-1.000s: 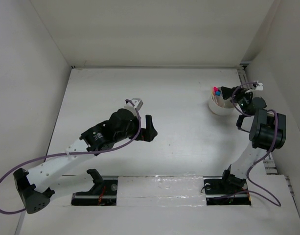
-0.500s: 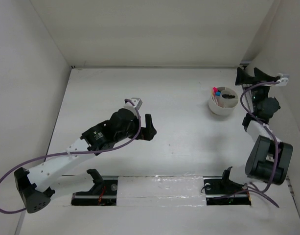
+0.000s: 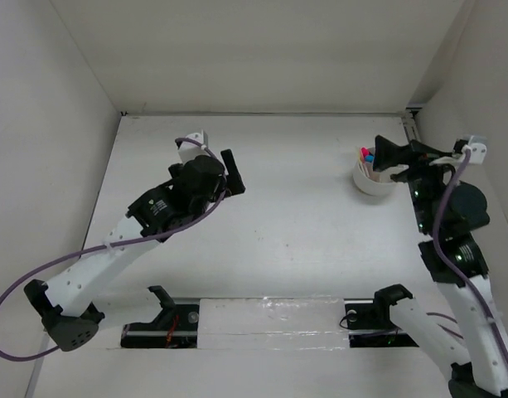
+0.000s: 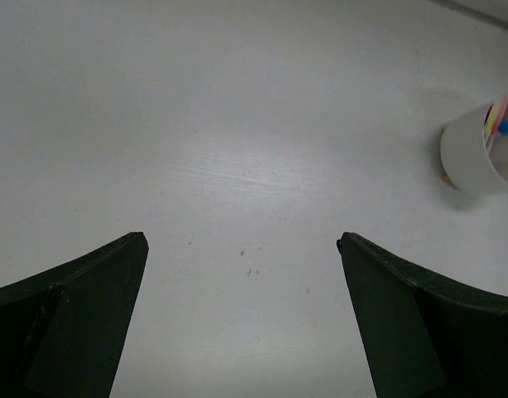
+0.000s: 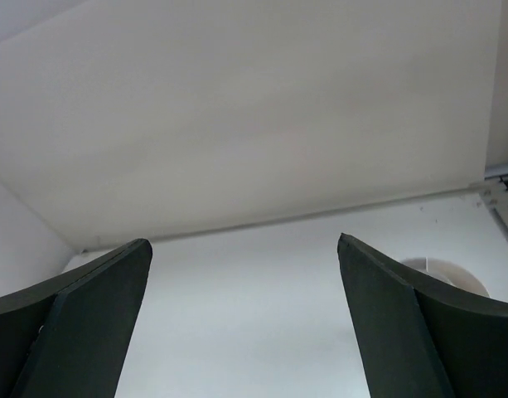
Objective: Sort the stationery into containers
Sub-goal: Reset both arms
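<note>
The round white cup organizer stands at the far right of the table. Pink and blue highlighter tips stick out of it. In the left wrist view the cup shows pink, yellow and blue stationery tips. Scissors, eraser and sharpener block are not in view. My right gripper is open and empty, high above the cup and hiding part of it; the cup's rim shows behind its right finger. My left gripper is open and empty over bare table, far left of the cup.
White walls close in the table on the left, back and right. A metal rail runs along the far right edge. The arm bases sit at the near edge.
My left gripper has moved from the table's middle toward the far left. My right arm has raised its gripper well up from the cup.
</note>
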Controlling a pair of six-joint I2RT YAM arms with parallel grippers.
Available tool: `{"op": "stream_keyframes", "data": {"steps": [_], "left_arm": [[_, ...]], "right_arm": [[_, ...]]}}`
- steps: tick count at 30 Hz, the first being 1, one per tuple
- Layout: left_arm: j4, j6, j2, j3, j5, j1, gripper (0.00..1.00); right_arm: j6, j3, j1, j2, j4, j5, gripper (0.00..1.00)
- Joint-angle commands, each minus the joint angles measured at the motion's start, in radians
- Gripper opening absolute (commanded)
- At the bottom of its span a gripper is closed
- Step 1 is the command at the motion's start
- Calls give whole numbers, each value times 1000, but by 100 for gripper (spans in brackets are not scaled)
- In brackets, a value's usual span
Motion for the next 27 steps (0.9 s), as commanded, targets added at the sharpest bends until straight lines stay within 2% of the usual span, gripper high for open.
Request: {"op": "stream_keyframes", "data": {"steps": [1, 3, 8, 13, 20, 27], "left_arm": [[-119, -46, -17, 95, -208, 3, 100], [-134, -46, -57, 115, -250, 3, 100], [-134, -7, -181, 115, -282, 3, 100], [-76, 25, -374, -21, -282, 3, 100], [20, 6, -592, -238, -227, 3, 100], [21, -3, -605, -290, -230, 3, 100]], "right_arm": [[-11, 69, 95, -83, -414, 118, 100], [-11, 118, 117, -112, -566, 97, 100], [-1, 193, 117, -158, -777, -47, 100], [-30, 299, 117, -241, -956, -124, 100], [-50, 347, 127, -338, -1058, -81, 100], [-50, 338, 178, -333, -1078, -38, 100]]}}
